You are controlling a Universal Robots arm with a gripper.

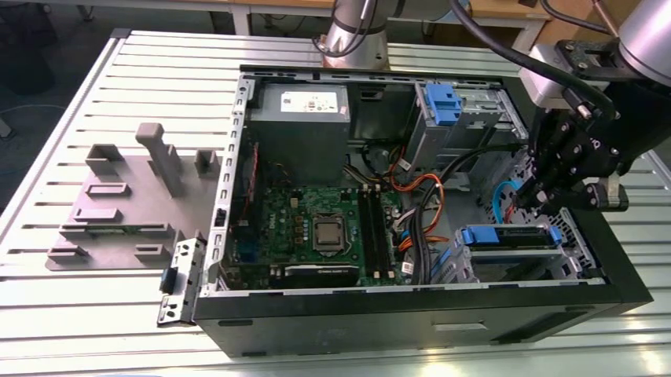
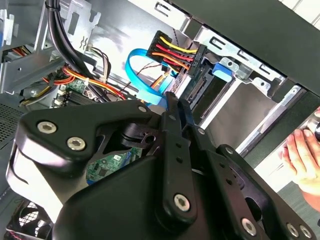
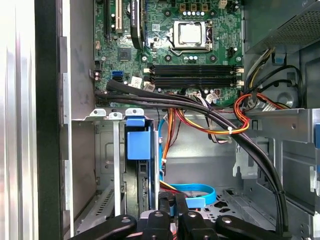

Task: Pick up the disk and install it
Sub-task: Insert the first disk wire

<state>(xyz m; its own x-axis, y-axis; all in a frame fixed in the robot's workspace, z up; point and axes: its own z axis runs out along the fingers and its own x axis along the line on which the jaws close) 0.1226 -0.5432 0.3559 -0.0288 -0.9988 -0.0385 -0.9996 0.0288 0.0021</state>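
Near the disk (image 1: 508,237), hand (image 1: 537,206) (seemingly closed) points down.

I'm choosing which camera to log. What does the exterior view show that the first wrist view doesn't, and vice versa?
Exterior view, not first wrist view: the grey fixture plate with raised holders on the ribbed metal table, and the arm's silver base column. First wrist view, not exterior view: a white tie around the orange-and-red wires, and the perforated metal case panel beside the blue ribbon cable. Both: the green motherboard, the silver-grey disk in its blue plastic carrier, sitting in the metal drive cage, and the black hand close to it.
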